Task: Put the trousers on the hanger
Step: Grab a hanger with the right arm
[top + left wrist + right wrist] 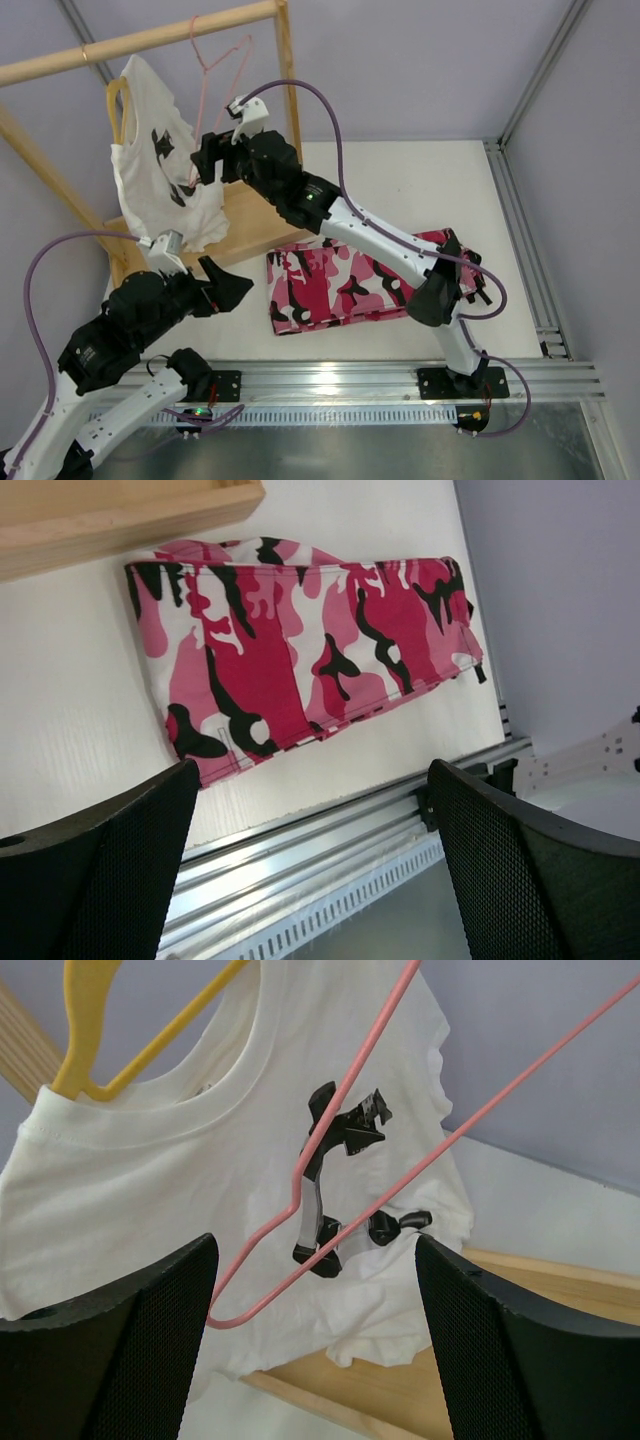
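The camouflage trousers (pixel 345 285) lie folded flat on the white table; they also show in the left wrist view (pixel 310 650). The thin pink hanger (pixel 215 75) hangs from the wooden rail, tilted; its lower corner shows in the right wrist view (pixel 300 1200). My right gripper (pixel 203 160) is open and empty, raised just before the hanger's lower end (pixel 315 1360). My left gripper (pixel 232 290) is open and empty, above the table's near edge left of the trousers (pixel 310 870).
A white T-shirt (pixel 160 170) with black print hangs on a yellow hanger (pixel 115 105) on the wooden rail (pixel 140 40), just behind the pink hanger. The rack's wooden base (pixel 250 225) lies behind the trousers. A metal rail (pixel 400 375) edges the table.
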Controlling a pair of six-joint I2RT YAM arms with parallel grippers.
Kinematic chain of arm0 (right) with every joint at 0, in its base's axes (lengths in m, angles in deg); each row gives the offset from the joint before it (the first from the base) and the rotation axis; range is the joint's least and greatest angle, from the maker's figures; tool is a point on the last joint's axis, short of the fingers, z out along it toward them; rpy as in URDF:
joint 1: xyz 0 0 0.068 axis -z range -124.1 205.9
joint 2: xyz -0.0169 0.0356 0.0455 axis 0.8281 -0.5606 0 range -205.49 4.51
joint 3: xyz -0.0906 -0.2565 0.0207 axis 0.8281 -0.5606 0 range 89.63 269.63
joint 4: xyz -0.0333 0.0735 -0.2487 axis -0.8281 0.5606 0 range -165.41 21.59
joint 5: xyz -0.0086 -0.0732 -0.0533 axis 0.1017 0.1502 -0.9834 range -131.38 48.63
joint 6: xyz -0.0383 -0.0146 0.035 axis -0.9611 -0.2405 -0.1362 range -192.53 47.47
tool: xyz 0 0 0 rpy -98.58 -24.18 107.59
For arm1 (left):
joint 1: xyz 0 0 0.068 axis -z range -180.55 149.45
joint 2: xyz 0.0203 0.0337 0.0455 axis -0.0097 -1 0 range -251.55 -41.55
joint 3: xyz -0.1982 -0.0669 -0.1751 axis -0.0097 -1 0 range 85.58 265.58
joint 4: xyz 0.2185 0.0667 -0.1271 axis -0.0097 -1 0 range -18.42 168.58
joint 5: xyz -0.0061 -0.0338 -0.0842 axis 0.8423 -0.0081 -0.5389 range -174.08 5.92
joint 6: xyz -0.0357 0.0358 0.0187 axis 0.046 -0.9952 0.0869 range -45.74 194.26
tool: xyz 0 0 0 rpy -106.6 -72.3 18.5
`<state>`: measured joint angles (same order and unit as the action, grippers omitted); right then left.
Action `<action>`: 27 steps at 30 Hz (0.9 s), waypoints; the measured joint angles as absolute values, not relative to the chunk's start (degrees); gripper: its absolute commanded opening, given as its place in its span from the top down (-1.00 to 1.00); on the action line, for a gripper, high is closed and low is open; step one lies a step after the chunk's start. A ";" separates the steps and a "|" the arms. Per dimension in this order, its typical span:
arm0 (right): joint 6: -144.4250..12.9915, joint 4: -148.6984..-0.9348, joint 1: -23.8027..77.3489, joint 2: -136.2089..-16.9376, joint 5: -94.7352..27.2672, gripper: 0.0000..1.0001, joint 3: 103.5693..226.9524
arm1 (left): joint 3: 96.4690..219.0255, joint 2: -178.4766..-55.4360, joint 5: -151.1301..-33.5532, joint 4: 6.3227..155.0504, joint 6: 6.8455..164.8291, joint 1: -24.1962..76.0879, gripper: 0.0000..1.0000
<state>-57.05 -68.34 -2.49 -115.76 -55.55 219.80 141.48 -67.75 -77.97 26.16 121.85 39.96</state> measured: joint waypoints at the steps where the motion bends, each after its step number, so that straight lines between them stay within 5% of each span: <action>1: -56.81 -68.43 -2.56 -115.76 -55.94 -0.64 219.21 | 141.74 -67.79 -77.08 25.83 121.37 39.96 -0.88; 12: -56.56 -66.20 -2.51 -106.51 -65.67 -0.64 209.59 | 161.87 -82.96 -65.10 24.76 112.21 39.96 -0.51; 16: -57.26 -66.40 -2.47 -98.78 -67.00 -0.64 202.33 | 169.65 -90.19 -59.94 24.39 109.31 39.94 0.22; 21: -57.44 -66.96 -1.86 -88.96 -67.02 -0.64 192.80 | 176.08 -95.96 -54.34 26.95 104.34 39.96 0.91; 27: -57.33 -66.53 0.92 -82.04 -64.44 -0.64 186.40 | 179.53 -100.01 -44.68 29.13 100.17 39.91 0.99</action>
<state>-57.33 -66.53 0.92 -82.04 -64.44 186.40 179.53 -100.01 -44.68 29.13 100.17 39.91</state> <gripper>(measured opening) 0.823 0.003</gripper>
